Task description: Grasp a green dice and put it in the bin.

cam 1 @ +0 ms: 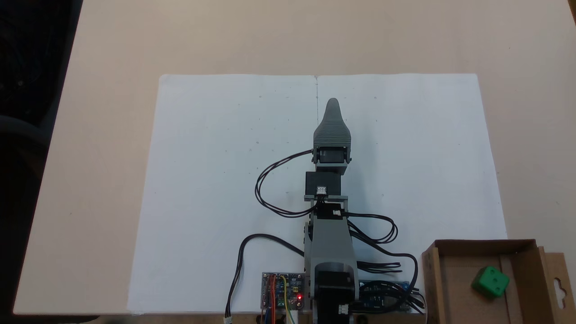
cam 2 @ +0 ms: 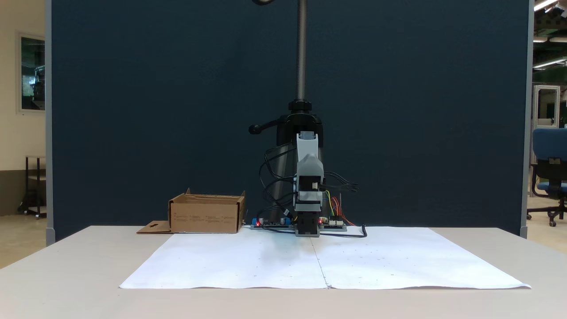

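Stretching forward over the white paper point(cam 1: 225, 180), the arm point(cam 1: 332, 225) lies low.

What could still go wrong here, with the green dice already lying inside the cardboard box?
1. The small bright green plastic dice lies inside the shallow brown cardboard bin, which sits loose at the table's corner; a knock might shift it.
2. Black cables loop beside the grey gripper; a swing toward the bin could snag them.

A dark blue partition point(cam 2: 177, 110) stands behind the beige desk point(cam 2: 66, 266). Beyond it are a cream wall point(cam 2: 22, 97) at left, and a blue office chair point(cam 2: 549, 177) and ceiling lights point(cam 2: 547, 4) at right.
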### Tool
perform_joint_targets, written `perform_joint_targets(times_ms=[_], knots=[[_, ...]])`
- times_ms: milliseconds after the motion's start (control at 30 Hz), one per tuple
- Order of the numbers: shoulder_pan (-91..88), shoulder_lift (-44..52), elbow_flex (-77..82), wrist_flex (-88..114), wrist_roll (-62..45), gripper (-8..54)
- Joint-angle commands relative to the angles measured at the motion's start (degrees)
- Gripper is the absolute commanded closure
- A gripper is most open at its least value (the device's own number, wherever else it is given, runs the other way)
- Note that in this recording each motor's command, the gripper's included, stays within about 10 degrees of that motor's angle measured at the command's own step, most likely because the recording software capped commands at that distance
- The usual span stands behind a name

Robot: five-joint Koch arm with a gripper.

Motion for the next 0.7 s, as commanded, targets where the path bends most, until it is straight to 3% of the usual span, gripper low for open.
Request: perform_joint_targets(times_ms=[0,667], knots=[[0.2,6.6,3.8,-7.6,-3.4,1.0],[-0.6,6.2,3.8,-5.6,-3.3,0.6]])
